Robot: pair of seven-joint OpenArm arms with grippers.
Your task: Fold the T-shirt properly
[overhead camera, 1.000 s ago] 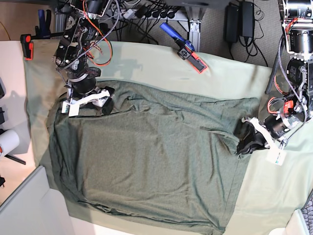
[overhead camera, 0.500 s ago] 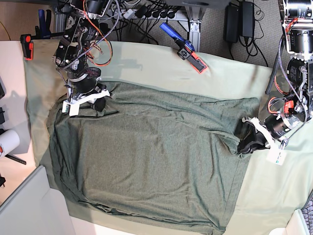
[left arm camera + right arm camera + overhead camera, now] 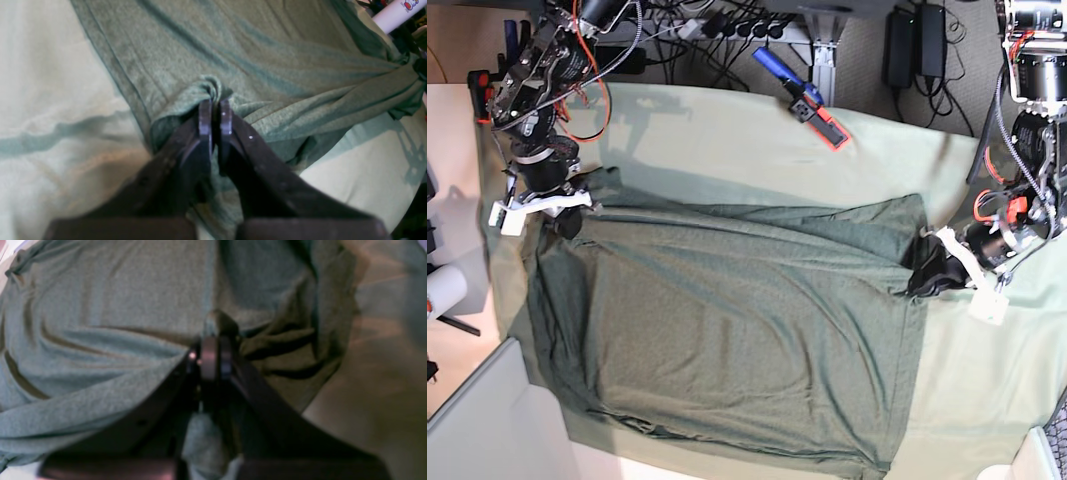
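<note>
The dark olive-green T-shirt (image 3: 727, 320) lies spread over the pale green sheet (image 3: 727, 130) in the base view. My left gripper (image 3: 924, 268), on that view's right, is shut on a pinch of the shirt's right edge; the left wrist view shows its jaws closed on a fold of the shirt (image 3: 213, 90). My right gripper (image 3: 567, 208), on the base view's left, is shut on the shirt's far left corner; the right wrist view shows its gripper (image 3: 213, 343) closed on bunched shirt fabric (image 3: 100, 306). The top edge is stretched between them.
A blue and orange clamp (image 3: 802, 98) lies on the sheet at the back. A red clamp (image 3: 479, 85) is at the far left edge. A white roll (image 3: 442, 290) sits left of the table. Cables and power bricks (image 3: 917, 40) hang behind.
My right gripper has pulled the shirt's far left corner further left and back. My left gripper drew slightly away. The shirt's top edge has gone straighter and tauter.
</note>
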